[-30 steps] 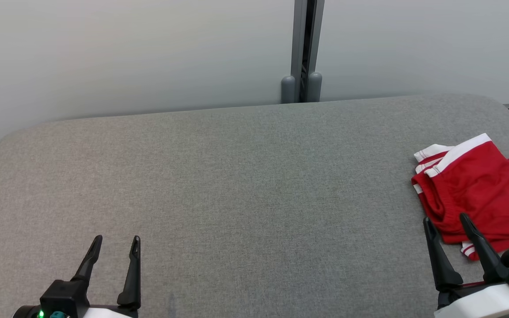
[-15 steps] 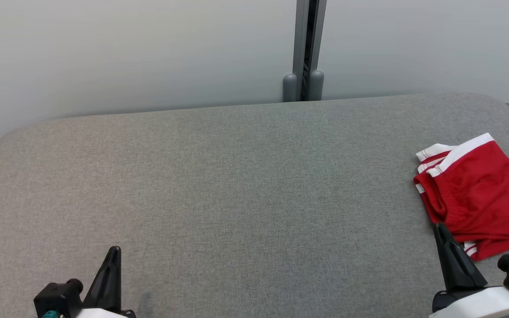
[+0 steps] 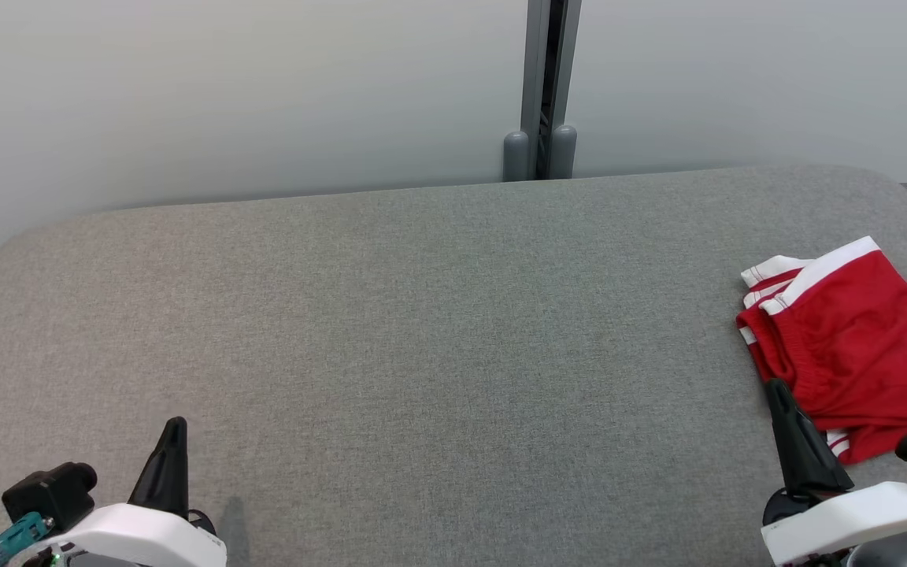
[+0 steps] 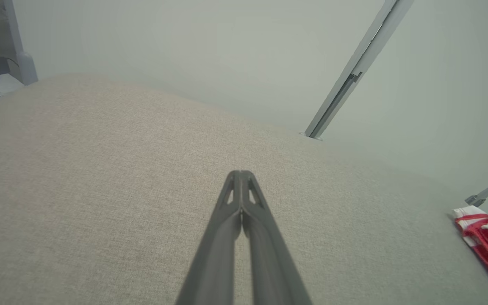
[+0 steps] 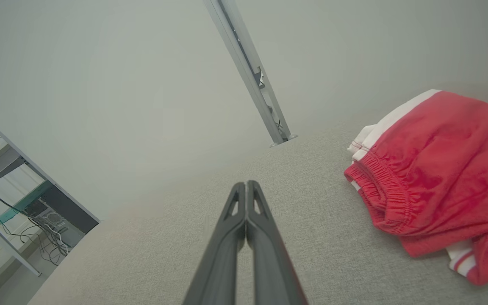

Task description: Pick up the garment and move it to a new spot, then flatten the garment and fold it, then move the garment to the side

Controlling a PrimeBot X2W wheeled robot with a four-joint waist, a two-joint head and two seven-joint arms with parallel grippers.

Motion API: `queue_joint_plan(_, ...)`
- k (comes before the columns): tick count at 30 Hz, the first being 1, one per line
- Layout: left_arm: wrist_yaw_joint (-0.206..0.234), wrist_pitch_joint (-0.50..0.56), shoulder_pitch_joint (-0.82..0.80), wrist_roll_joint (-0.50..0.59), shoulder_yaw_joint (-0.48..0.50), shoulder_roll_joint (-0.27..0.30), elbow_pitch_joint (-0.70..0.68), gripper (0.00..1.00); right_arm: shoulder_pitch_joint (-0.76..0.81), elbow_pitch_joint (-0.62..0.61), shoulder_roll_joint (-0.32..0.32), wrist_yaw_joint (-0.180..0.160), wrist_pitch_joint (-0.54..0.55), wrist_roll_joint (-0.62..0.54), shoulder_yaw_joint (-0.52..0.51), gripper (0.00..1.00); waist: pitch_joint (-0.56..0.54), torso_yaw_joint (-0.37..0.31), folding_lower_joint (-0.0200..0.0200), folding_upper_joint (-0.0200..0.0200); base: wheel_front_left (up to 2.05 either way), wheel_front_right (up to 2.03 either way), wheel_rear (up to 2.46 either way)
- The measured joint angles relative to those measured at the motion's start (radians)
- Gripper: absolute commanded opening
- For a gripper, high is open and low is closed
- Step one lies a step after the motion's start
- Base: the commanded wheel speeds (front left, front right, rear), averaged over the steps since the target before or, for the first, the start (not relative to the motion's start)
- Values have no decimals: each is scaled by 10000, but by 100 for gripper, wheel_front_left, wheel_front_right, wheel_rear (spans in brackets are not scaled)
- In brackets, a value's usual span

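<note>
The garment (image 3: 855,339) is red with white trim and dark lettering, lying bunched at the right edge of the grey padded table (image 3: 422,331). Its elastic waistband shows in the right wrist view, garment (image 5: 434,169), and a corner of the garment (image 4: 487,241) shows far right in the left wrist view. My right gripper (image 3: 776,387) is shut and empty, its tip just beside the garment's near-left edge. My left gripper (image 3: 175,425) is shut and empty at the table's near left, far from the garment. Both pairs of fingers (image 4: 240,178) (image 5: 246,186) meet at their tips.
A pale wall with a grey vertical post (image 3: 548,79) runs behind the table. A desk frame with cables (image 5: 15,203) stands off the table's left end.
Both grippers have gone from open to shut. Both have moved slightly up in the head view, the left one sliding left; the garment has stayed put.
</note>
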Motion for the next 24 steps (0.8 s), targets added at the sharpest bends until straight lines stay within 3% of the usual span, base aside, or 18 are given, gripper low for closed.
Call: queue_joint_plan(24,-890,930,-1034,-2934,1348,-470,1116,0,-1059,1233,65,0,-140,3415,222,0,12,-17,0,0,0,0,0)
